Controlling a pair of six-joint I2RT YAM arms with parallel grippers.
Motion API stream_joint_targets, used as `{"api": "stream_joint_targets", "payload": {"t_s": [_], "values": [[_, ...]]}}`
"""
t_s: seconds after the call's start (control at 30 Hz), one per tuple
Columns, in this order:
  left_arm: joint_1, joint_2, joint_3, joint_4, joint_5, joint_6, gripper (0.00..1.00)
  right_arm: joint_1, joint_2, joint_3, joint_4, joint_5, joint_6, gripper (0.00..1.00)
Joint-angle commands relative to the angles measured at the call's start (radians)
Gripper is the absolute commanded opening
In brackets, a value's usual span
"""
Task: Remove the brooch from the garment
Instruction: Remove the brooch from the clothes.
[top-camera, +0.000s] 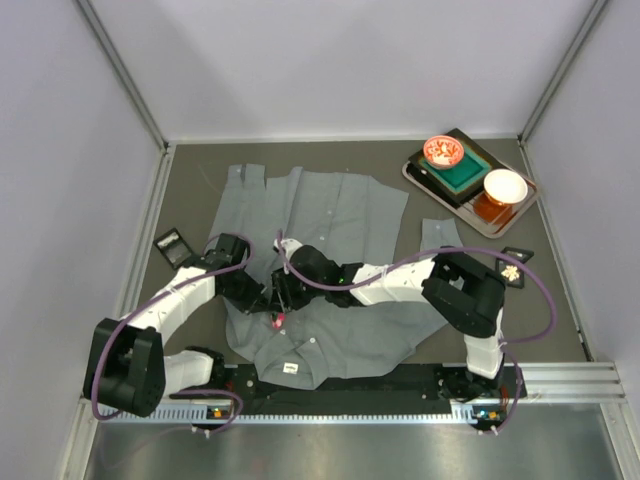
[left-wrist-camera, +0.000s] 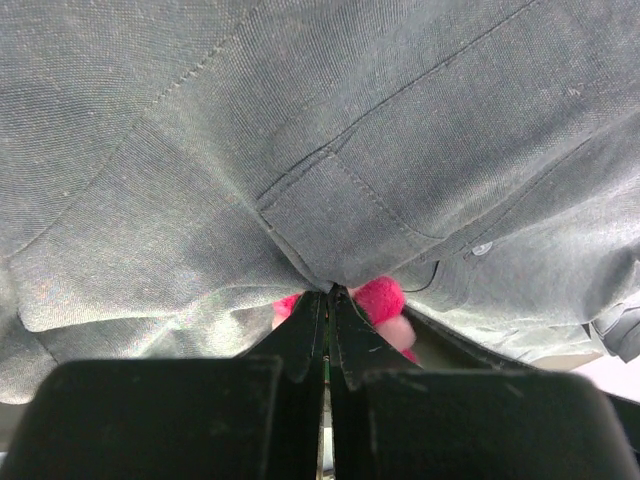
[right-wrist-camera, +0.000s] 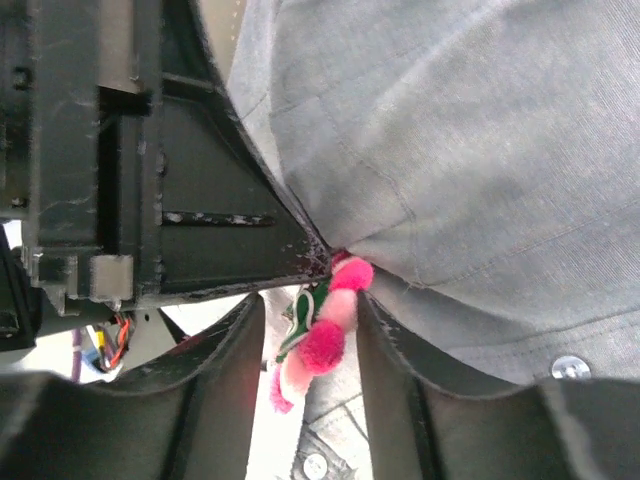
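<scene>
The grey shirt (top-camera: 330, 215) lies spread on the table. The brooch (top-camera: 278, 321), a cluster of pink and red pom-poms with a green and white part, is at the shirt's upper front. My left gripper (left-wrist-camera: 328, 292) is shut, pinching a fold of the shirt (left-wrist-camera: 330, 150) right beside the brooch (left-wrist-camera: 382, 297). My right gripper (right-wrist-camera: 310, 335) is open, and the brooch (right-wrist-camera: 325, 335) hangs between its two fingers, close to the right one. The shirt (right-wrist-camera: 460, 150) fills that view above it. In the top view both grippers meet over the brooch, the left (top-camera: 266, 298) and the right (top-camera: 286, 293).
A tray (top-camera: 415, 175) at the back right holds a red bowl (top-camera: 443, 151), a white bowl (top-camera: 505, 185) and green and orange blocks. A small black case (top-camera: 172, 243) lies left of the shirt, another (top-camera: 514, 266) lies right. A sleeve of the shirt sticks out at its right side.
</scene>
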Motion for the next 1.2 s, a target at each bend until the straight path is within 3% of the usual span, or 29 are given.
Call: {"api": "stream_joint_targets", "payload": {"t_s": [0.0,0.13,0.23,0.57,0.73,0.9,1.17], "values": [[-0.004,-0.016,0.007,0.009,0.013,0.006,0.00,-0.065,-0.005,-0.045,0.068,-0.047,0.065,0.34],[-0.004,-0.034,0.001,0.032,0.017,0.014,0.00,-0.069,-0.005,-0.082,0.048,-0.031,0.074,0.21],[-0.004,-0.036,0.003,0.030,0.016,0.014,0.00,-0.069,-0.031,-0.118,0.044,0.010,0.069,0.20],[-0.004,-0.031,0.009,0.013,0.011,0.010,0.00,-0.046,-0.162,-0.055,-0.071,0.088,-0.029,0.44],[-0.004,-0.020,0.012,0.012,0.016,0.007,0.00,-0.020,-0.124,0.049,-0.228,0.212,-0.085,0.46],[-0.004,-0.022,0.015,0.009,0.016,0.011,0.00,0.035,-0.122,0.098,-0.219,0.254,-0.154,0.46],[-0.004,-0.023,0.015,0.012,0.022,0.007,0.00,0.049,-0.036,0.143,-0.202,0.168,-0.104,0.13]]}}
